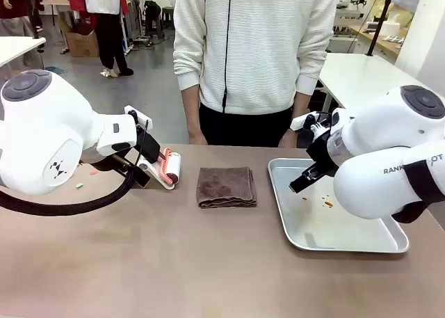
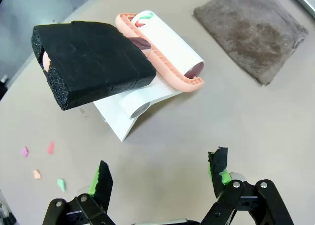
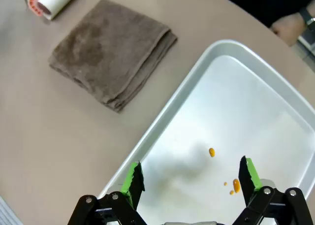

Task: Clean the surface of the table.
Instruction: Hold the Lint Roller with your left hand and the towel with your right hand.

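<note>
The left gripper (image 2: 161, 168) is held with jaws apart over the table (image 2: 246, 136), just beside the lint roller (image 2: 167, 48). Its black foam handle (image 2: 93, 62) should be clamped squarely, so the roller can be run flat over the 4 paper scraps (image 2: 50, 147) near that handle. The right gripper (image 3: 191, 176) is likewise spread, well apart from the roller.

Folded brown cloth (image 1: 226, 186) between a lint roller (image 1: 172, 169) and a metal tray (image 1: 327, 227) — orange crumbs (image 1: 327, 204) in the tray
</note>
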